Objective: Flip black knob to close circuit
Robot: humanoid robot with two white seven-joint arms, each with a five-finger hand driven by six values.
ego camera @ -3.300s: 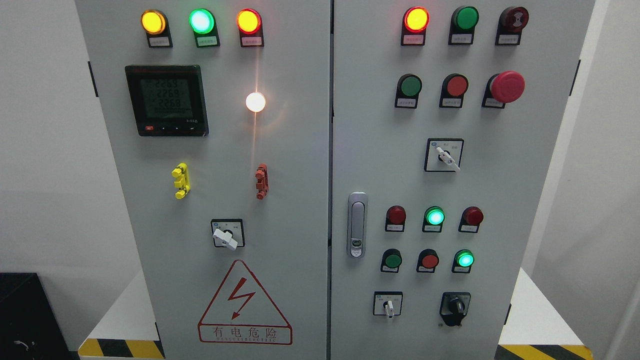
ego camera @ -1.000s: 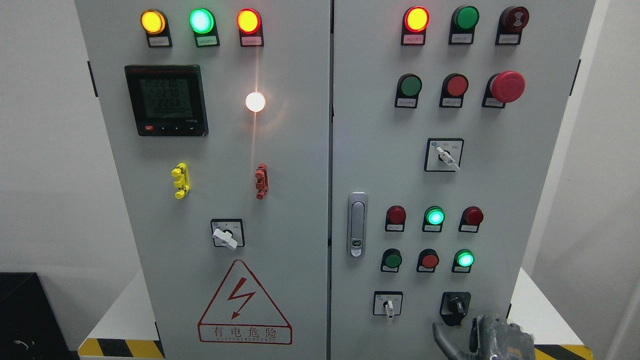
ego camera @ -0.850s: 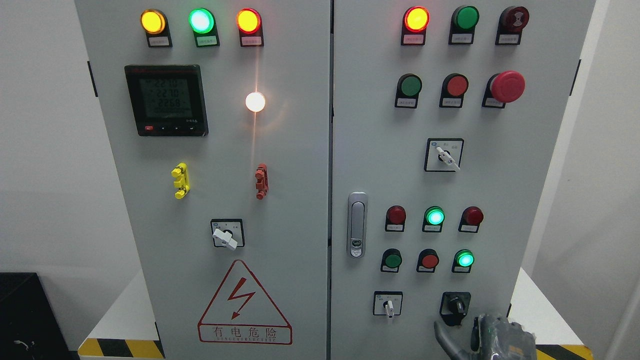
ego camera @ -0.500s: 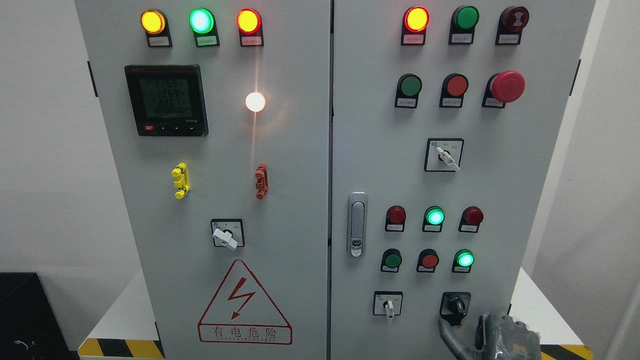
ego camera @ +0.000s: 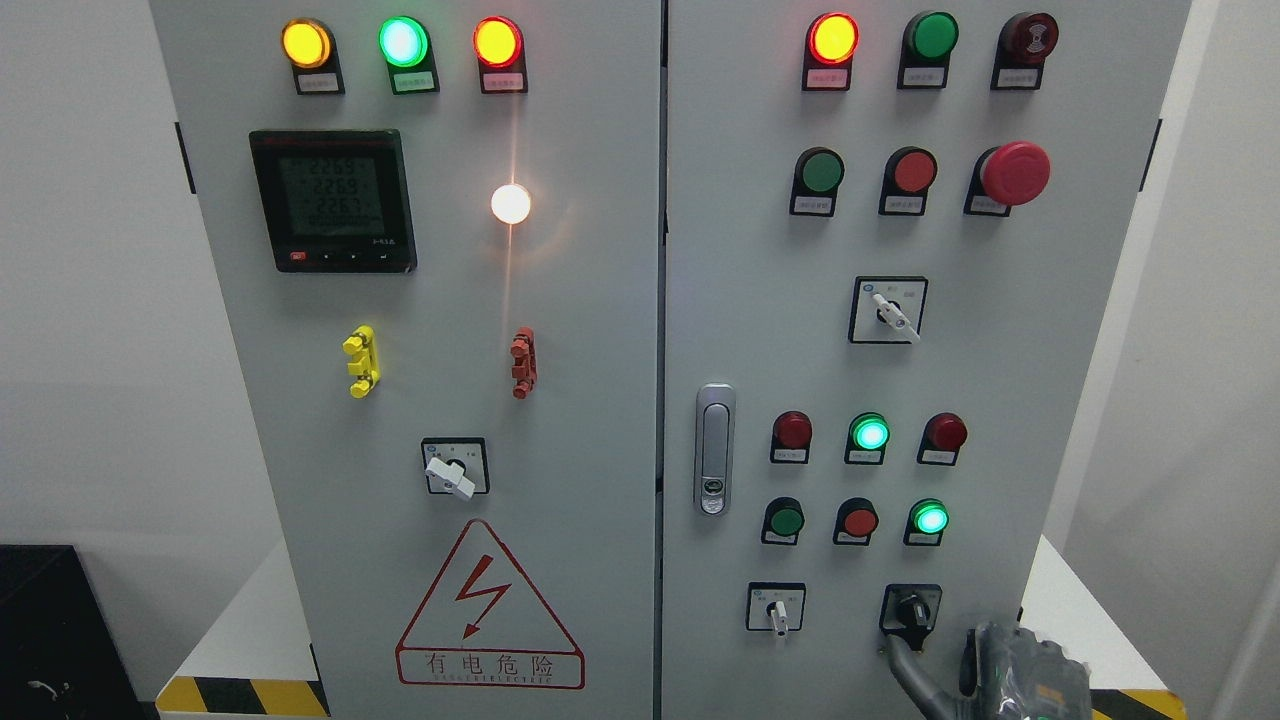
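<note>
A grey two-door electrical cabinet (ego camera: 600, 300) filled the head view. On its left door sat a red-edged warning triangle (ego camera: 489, 605) with a lightning bolt, marked 有电危险; the smaller line under it was too fine to read. Above, a black digital meter (ego camera: 333, 200) showed three rows of digits, roughly 2269, 2269, 2267, though blurred. The left door also carried three lit pilot lamps across the top (ego camera: 402, 42), amber, green and red, one glowing white lamp (ego camera: 511, 203), a yellow terminal block (ego camera: 362, 361), a red one (ego camera: 522, 362), and one white-handled selector switch (ego camera: 454, 467).

The right door bore one red mushroom stop button (ego camera: 1014, 172), a silver door latch (ego camera: 713, 449), two more white-handled selectors (ego camera: 890, 311), and round lamps and buttons whose label plates were unreadable.

The black knob (ego camera: 911, 608) sat at the lower right of the right door. The right hand (ego camera: 985, 680) rose from the bottom edge just below it, one dark finger (ego camera: 905, 665) extended up and reaching the knob's lower edge; it held nothing, and the rest of the fingers were curled in.
</note>
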